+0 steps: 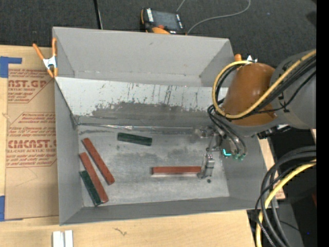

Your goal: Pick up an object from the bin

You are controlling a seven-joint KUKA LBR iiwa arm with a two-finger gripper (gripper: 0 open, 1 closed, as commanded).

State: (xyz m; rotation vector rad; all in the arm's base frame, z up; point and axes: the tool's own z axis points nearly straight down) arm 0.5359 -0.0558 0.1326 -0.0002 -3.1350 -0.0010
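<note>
My gripper point(207, 172) hangs low at the right side of the bin floor, its fingertips right at the right end of a flat reddish-brown bar point(175, 171) that lies lengthwise across the floor. Whether the fingers are round the bar's end or just beside it I cannot tell. A short dark green bar point(134, 138) lies further back, left of the gripper.
Along the left wall lie two long reddish-brown bars point(97, 160) side by side, with a dark green bar point(89, 188) at the front left corner. The arm with its orange cover and cables hangs over the bin's right rim.
</note>
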